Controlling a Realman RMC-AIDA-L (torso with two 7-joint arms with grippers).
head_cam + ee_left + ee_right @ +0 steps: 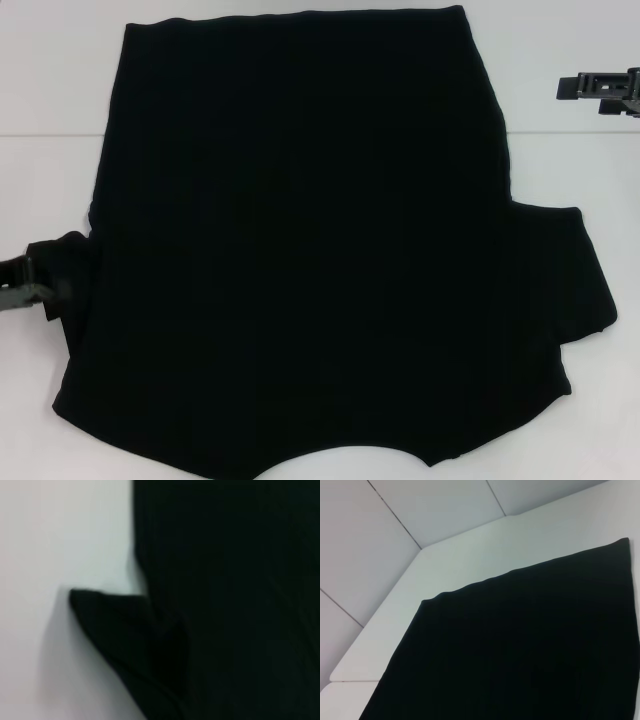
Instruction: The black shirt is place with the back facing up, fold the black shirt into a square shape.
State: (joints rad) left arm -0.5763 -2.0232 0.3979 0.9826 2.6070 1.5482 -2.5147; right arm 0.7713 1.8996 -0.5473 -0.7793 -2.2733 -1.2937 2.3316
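The black shirt (320, 250) lies spread flat on the white table (50, 100), plain side up, with its neck opening toward me and its hem at the far side. My left gripper (36, 280) sits at the shirt's left sleeve (65, 265), shut on the bunched cloth there. In the left wrist view that sleeve (125, 635) ends in a pointed tip raised a little off the table, casting a soft shadow. My right gripper (572, 86) hovers off the shirt's far right corner, apart from the cloth. The right wrist view shows the shirt's (530, 655) far hem.
The right sleeve (580, 270) lies flat, reaching toward the table's right side. Bare white table shows to the left, right and behind the shirt. A seam in the tabletop (50, 137) runs across at the far side. Grey wall panels (395, 520) stand beyond the table.
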